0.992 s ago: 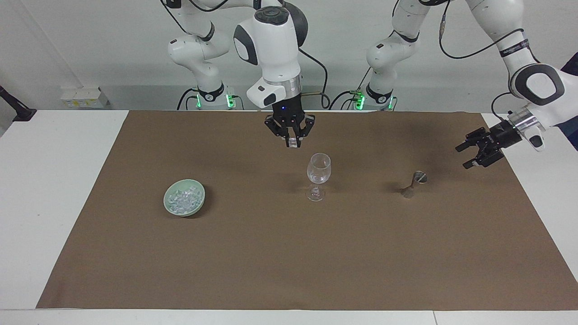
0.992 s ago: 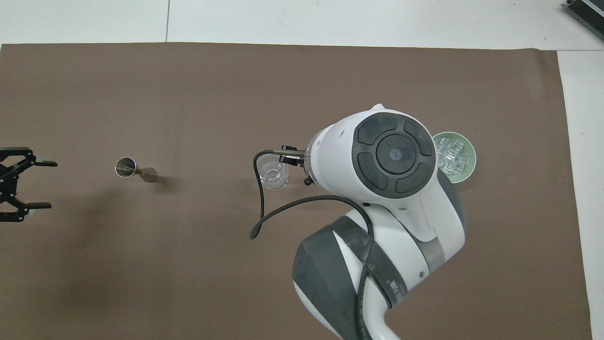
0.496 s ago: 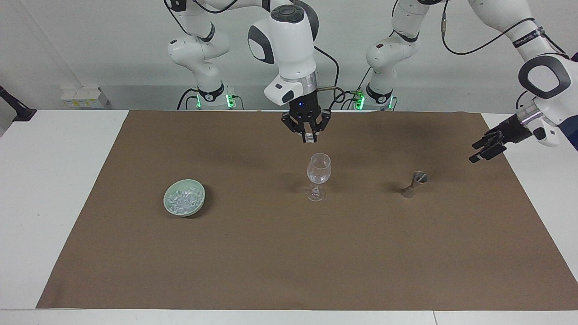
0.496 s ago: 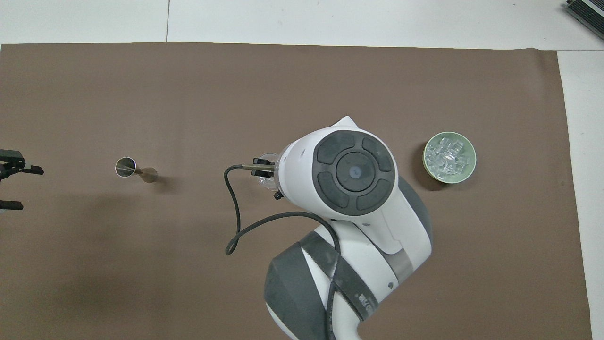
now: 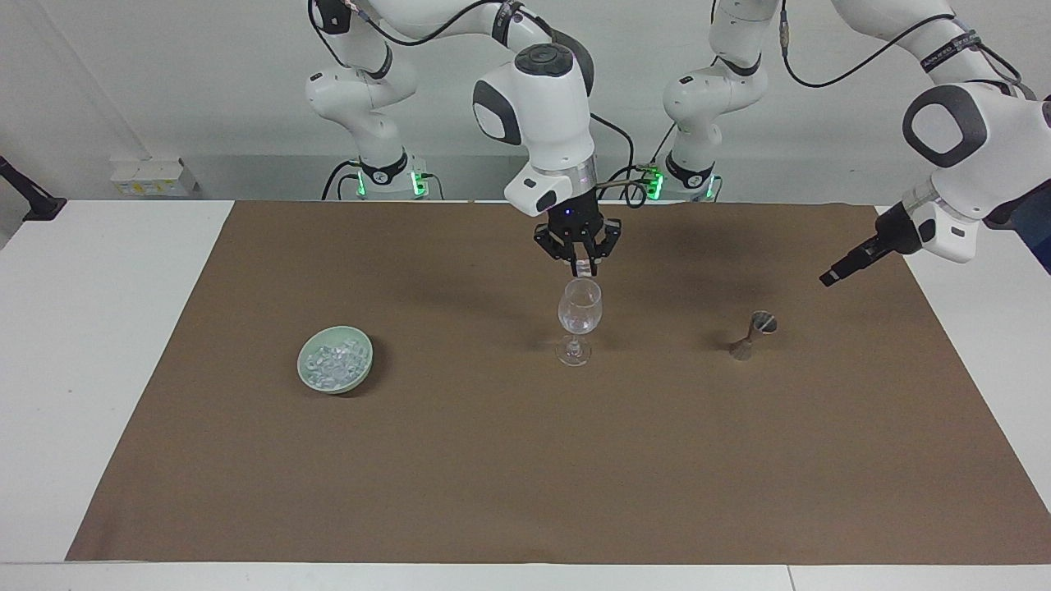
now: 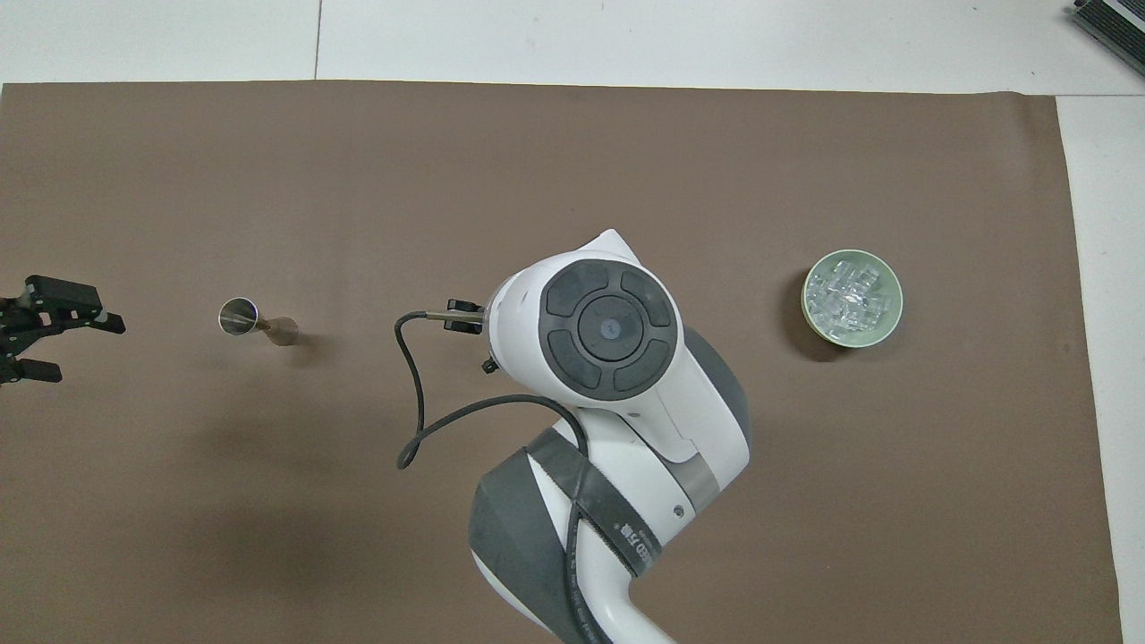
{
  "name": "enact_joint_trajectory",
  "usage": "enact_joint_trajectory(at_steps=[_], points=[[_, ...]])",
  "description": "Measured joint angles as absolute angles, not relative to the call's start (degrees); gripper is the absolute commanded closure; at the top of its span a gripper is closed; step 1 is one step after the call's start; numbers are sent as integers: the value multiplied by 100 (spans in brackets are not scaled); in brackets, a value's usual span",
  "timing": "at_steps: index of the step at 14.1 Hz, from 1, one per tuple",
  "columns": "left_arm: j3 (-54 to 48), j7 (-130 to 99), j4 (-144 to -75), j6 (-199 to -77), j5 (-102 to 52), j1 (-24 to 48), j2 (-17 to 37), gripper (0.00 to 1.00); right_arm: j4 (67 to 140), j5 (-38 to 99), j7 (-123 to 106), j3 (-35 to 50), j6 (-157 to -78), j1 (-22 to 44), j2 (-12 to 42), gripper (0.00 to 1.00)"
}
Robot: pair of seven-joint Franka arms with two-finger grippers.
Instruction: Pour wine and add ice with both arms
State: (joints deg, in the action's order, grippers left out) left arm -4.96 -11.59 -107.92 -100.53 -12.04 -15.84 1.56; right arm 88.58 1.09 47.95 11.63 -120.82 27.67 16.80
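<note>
R arm (image 5: 538, 107) comes down from top centre of the facing view, wrist pointing straight down, cable looping off its side. R gripper (image 5: 581, 268) sits just above frame centre, fingertips pinched shut on a small clear chunk (image 5: 582, 268). In the overhead view the R arm's big white and grey wrist fills the lower centre and hides most of its own gripper. L arm (image 5: 961, 123) enters at upper right of the facing view, forearm angled down toward frame centre. L gripper (image 5: 831, 277) hangs at mid-right edge, seen edge-on there; overhead view shows it at the far left edge (image 6: 54, 333) w/ fingers spread apart, nothing between them.
</note>
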Motion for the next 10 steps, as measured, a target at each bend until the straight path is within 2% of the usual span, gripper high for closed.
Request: enact_joint_trajectory(at_steps=[6, 10], points=[[-508, -1091, -10782, -10193, -776, -852, -12, 0, 8856, 106, 4795, 1157, -12348, 2737, 1882, 100], [-511, -1015, -10737, -10198, -342, -575, -165, 0, 8862, 103, 4795, 1162, -12355, 2747, 1893, 92]])
